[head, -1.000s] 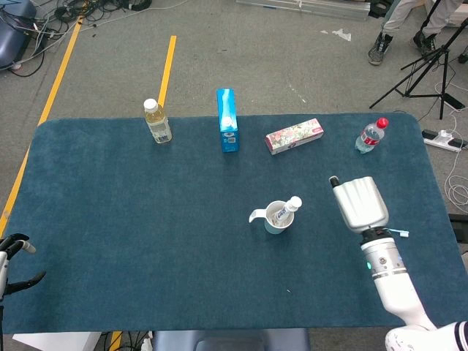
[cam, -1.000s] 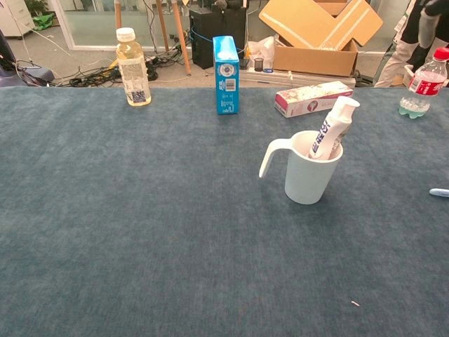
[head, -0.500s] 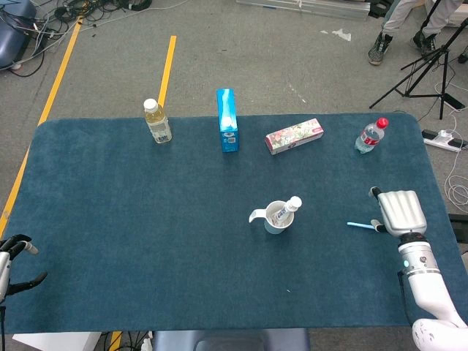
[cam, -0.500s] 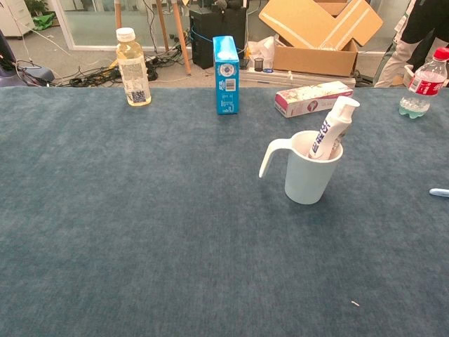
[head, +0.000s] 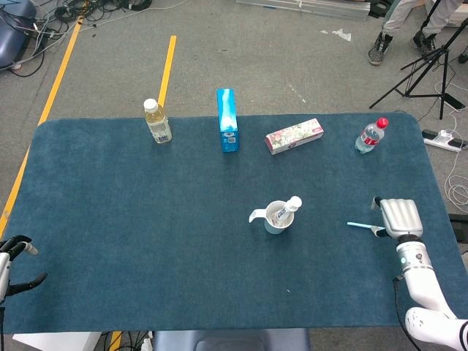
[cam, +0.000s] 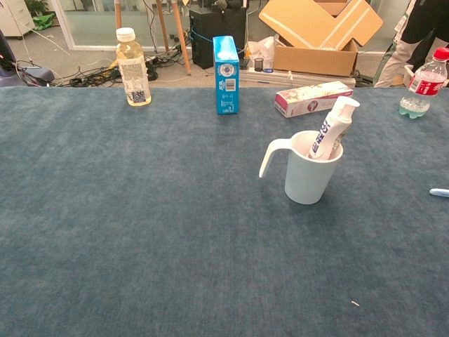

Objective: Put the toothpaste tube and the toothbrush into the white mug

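The white mug (head: 276, 219) (cam: 309, 173) stands right of the table's middle, its handle to the left. The toothpaste tube (head: 289, 207) (cam: 329, 131) leans upright inside it, cap up. A light blue toothbrush (head: 361, 227) lies flat on the cloth to the mug's right; only its tip (cam: 439, 192) shows in the chest view. My right hand (head: 399, 218) hangs back-up over the brush's right end, thumb apart, and I see no grip on the brush. My left hand (head: 13, 262) idles at the table's near left corner, fingers spread, holding nothing.
Along the far edge stand a yellow drink bottle (head: 157, 121), a blue carton (head: 227, 120), a flowered box (head: 294, 136) and a red-capped water bottle (head: 371, 135). The table's right edge runs close behind my right hand.
My right hand has dropped from above the table right of the mug to the toothbrush's right end, then settled slightly lower. Brush, mug and tube have not moved.
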`<action>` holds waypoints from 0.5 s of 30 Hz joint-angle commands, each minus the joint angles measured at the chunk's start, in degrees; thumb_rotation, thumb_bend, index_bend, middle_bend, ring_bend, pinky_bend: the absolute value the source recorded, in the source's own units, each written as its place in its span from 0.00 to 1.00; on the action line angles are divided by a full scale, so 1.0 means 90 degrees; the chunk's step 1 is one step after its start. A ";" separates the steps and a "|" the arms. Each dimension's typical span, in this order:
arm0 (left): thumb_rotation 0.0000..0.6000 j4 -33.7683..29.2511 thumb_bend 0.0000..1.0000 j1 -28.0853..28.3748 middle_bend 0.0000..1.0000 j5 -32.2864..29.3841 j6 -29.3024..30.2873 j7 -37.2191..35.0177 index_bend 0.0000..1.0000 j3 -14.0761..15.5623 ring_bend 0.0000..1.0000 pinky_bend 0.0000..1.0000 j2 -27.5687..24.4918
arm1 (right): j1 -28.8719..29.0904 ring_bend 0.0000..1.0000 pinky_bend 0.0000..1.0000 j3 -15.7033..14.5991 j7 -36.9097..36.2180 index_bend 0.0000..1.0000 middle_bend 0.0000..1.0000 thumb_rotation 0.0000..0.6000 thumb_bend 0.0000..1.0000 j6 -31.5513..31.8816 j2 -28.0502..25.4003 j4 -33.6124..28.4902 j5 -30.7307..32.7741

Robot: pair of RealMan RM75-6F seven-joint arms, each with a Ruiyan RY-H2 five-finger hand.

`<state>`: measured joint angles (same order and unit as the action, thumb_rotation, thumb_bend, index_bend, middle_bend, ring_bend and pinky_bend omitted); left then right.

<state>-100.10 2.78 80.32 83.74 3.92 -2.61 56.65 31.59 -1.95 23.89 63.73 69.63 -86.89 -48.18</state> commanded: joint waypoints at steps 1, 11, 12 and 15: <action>1.00 0.0001 0.00 -0.0002 0.32 -0.0002 0.0002 -0.0013 0.47 0.0000 0.33 0.39 -0.0003 | -0.0037 1.00 1.00 0.0099 -0.0051 0.44 1.00 1.00 0.15 -0.0250 0.0195 0.0266 0.0069; 1.00 0.0022 0.00 -0.0002 0.32 -0.0011 0.0025 -0.0024 0.47 -0.0018 0.33 0.39 0.0015 | -0.0075 1.00 1.00 0.0262 0.0014 0.47 1.00 1.00 0.17 -0.0698 0.0558 0.0776 0.0180; 1.00 0.0022 0.00 -0.0002 0.32 -0.0012 0.0024 -0.0023 0.47 -0.0018 0.33 0.39 0.0015 | -0.0074 1.00 1.00 0.0278 0.0021 0.48 1.00 1.00 0.17 -0.0738 0.0592 0.0821 0.0192; 1.00 0.0025 0.00 -0.0003 0.32 -0.0007 0.0028 -0.0025 0.47 -0.0017 0.33 0.39 0.0015 | -0.0057 1.00 1.00 0.0327 0.0070 0.48 1.00 1.00 0.18 -0.0873 0.0709 0.0981 0.0250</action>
<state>-99.87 2.75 80.26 84.00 3.69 -2.76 56.79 31.02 0.77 24.31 56.27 75.64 -78.47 -46.17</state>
